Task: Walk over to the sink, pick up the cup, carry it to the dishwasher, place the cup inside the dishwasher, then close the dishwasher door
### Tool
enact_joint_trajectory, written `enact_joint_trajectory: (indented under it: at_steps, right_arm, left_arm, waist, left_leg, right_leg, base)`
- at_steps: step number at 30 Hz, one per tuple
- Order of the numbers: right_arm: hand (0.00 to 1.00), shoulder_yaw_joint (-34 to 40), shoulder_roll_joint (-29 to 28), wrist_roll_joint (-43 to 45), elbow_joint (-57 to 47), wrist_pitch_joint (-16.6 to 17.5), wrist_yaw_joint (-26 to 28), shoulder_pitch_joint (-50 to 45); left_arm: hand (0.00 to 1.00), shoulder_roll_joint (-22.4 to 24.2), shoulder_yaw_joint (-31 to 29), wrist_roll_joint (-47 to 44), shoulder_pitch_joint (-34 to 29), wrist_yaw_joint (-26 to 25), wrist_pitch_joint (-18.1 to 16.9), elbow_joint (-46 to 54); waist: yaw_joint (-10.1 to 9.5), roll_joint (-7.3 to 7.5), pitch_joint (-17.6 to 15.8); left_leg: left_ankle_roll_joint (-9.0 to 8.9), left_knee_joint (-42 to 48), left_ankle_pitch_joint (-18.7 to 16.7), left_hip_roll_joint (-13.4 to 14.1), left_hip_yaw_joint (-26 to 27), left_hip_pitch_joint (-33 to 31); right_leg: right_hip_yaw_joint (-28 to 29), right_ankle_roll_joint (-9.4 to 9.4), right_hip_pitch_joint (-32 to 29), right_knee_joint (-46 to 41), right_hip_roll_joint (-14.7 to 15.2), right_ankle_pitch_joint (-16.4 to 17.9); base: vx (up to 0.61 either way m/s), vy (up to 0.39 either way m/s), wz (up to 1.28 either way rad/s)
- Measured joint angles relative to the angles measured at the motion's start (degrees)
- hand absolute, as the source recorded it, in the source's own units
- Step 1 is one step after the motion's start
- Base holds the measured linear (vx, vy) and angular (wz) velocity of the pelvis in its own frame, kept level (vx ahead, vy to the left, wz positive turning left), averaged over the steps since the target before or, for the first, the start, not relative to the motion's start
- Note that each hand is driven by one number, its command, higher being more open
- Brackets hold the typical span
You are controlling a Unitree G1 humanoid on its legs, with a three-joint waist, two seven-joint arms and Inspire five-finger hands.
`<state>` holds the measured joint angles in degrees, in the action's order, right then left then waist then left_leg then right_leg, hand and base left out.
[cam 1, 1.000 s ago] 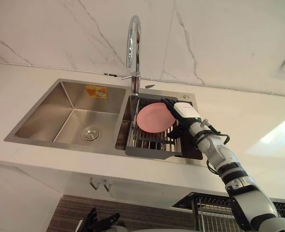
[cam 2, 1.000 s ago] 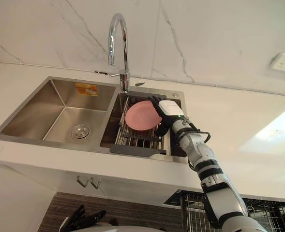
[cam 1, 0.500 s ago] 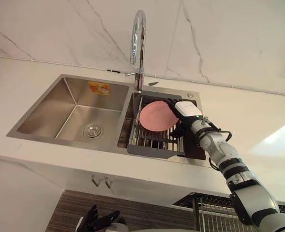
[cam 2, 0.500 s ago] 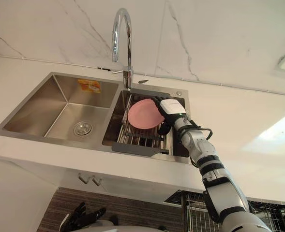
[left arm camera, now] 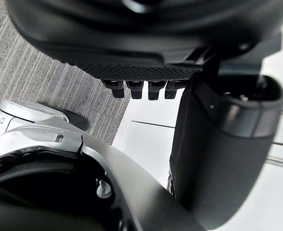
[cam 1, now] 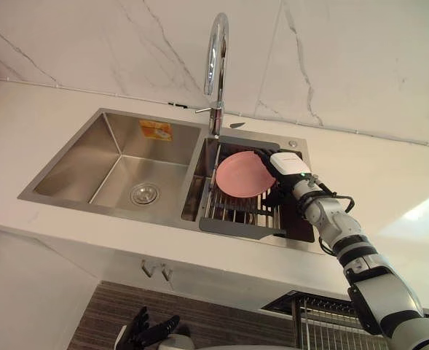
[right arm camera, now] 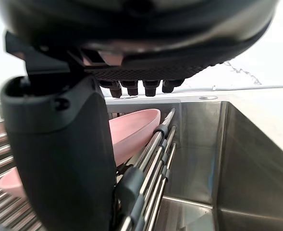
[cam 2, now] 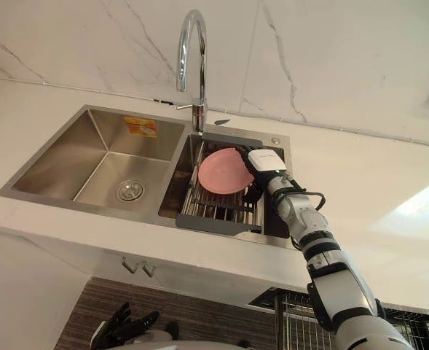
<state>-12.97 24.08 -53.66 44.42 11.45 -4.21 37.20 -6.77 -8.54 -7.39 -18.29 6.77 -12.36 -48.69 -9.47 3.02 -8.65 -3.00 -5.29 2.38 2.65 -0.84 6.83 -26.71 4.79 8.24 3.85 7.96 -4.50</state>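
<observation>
A pink shallow dish leans in the dark wire rack set in the sink's right basin; no cup shows. My right hand reaches into that basin at the dish's right edge, fingers straight over its rim and thumb lower beside it. In the right wrist view the dish lies on the rack bars just past the thumb, and I cannot tell whether they touch. My left hand hangs low below the counter, fingers spread and holding nothing.
The left basin with its drain lies beside the rack. A tall chrome tap rises behind the divider. White counter surrounds the sink. A wire dishwasher basket shows under the counter at lower right.
The whole picture has shifted, so the camera moved. My right hand stays at the pink dish's right edge; the dish has not left the rack.
</observation>
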Motion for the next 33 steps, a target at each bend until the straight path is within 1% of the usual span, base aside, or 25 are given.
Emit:
enact_joint_trajectory:
  at_steps: [8, 16, 17, 24, 30, 33]
  right_arm:
    - [1.00, 0.00, 0.08, -0.53, 1.00, -1.08, -3.00, 0.69]
    - [1.00, 0.00, 0.29, -0.52, 0.99, -1.16, -3.14, 0.69]
    - [0.00, 0.00, 0.29, -0.52, 0.99, -1.17, -3.14, 0.69]
    - [0.00, 0.00, 0.31, -0.22, 1.03, -1.29, -3.15, 0.84]
    - [0.00, 0.07, 1.17, 3.90, 1.14, -1.32, -2.84, 2.94]
    - [0.00, 0.07, 1.19, 4.19, 1.14, -0.92, -2.91, 2.97]
  left_arm:
    - [1.00, 0.00, 0.21, 0.00, 0.00, 0.08, 0.06, 0.64]
    - [1.00, 0.01, 0.24, -0.11, 0.00, 0.19, 0.12, 0.73]
    - [1.00, 0.01, 0.32, -0.40, 0.00, 0.22, 0.11, 0.74]
    - [1.00, -0.03, 0.38, -0.62, 0.14, 0.39, -0.13, 1.02]
    - [1.00, -0.21, 0.50, -1.01, 0.23, 0.62, -0.13, 1.01]
    - [1.00, -0.57, 1.02, -1.32, 0.50, 0.63, -0.18, 0.94]
  waist:
    - [-0.32, 0.00, -0.12]
    - [-0.41, -0.11, -0.25]
    - [-0.42, -0.13, -0.37]
    - [-0.54, -0.10, -1.37]
    - [-0.64, 0.10, -1.51]
    - [-0.82, 0.30, -1.68]
  left_leg:
    - [0.08, 0.01, 0.06, -0.47, -0.15, -0.22]
    - [0.28, 0.00, 0.20, -0.76, -0.15, -0.40]
    - [0.29, 0.00, 0.21, -0.76, -0.16, -0.42]
    - [0.37, 0.00, 0.26, -0.79, -0.27, -0.69]
    - [0.38, 0.00, 0.26, -0.80, -0.44, -0.86]
    - [0.38, -0.01, 0.26, -0.80, -0.47, -0.94]
  right_leg:
    - [-0.22, 0.15, -0.07, 0.00, 0.42, -0.09]
    - [-0.20, 0.26, -0.26, -0.13, 0.71, -0.16]
    - [-0.20, 0.27, -0.27, -0.13, 0.70, -0.15]
    - [-0.32, 0.31, -0.42, -0.13, 0.72, -0.12]
    - [-0.54, 0.31, -0.50, -0.13, 0.70, -0.12]
    - [-0.55, 0.31, -0.55, -0.13, 0.69, -0.11]
  base:
    - [0.00, 0.000, 0.00]
    - [0.00, 0.000, 0.00]
    - [0.00, 0.000, 0.00]
    - [0.00, 0.000, 0.00]
    - [0.00, 0.000, 0.00]
    - [0.00, 0.000, 0.00]
